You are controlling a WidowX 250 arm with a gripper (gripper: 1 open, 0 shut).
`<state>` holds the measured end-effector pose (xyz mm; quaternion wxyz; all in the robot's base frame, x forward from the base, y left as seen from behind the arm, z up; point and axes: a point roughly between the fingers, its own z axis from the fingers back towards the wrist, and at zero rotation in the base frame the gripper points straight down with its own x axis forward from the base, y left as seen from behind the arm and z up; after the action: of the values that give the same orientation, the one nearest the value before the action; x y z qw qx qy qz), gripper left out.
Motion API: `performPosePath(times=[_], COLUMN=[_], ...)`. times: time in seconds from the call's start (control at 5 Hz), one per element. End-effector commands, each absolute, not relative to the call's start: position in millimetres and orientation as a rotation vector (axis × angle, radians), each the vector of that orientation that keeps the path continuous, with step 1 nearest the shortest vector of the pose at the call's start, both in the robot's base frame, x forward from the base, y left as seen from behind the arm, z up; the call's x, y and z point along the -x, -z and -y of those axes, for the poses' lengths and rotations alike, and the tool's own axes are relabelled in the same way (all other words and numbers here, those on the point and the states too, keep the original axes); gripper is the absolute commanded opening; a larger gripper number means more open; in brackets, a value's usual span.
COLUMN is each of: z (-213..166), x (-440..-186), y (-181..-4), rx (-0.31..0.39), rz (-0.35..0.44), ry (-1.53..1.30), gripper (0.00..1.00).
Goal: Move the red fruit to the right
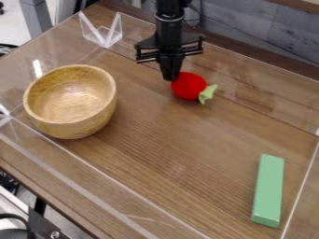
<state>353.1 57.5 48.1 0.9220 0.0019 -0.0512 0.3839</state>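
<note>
Hand [170, 75] clenched, empty, pointing down at counter [162, 159]. Red fruit [189, 87] just right of fingertips, seemingly touching. Likely light, hard, smooth, prone to roll; best nudged at round body, not green stem.

Gripper [170, 71] points straight down with its jaws pinched together, tips just up-left of the red fruit [188, 86]. Relative to that fruit: wooden bowl [70, 100] far left, green block [268, 190] lower right.
</note>
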Motion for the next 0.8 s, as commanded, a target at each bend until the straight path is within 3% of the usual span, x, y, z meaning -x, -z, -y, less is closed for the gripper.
performPosePath(times=[0.0,0.6], z=[-58.0,-58.5], x=[-365.6,-371.6], y=[-68.9,-68.4], rx=[-0.007,-0.043], rz=[0.155,0.119], ry=[-0.857,-1.065], gripper=[0.0,0.0])
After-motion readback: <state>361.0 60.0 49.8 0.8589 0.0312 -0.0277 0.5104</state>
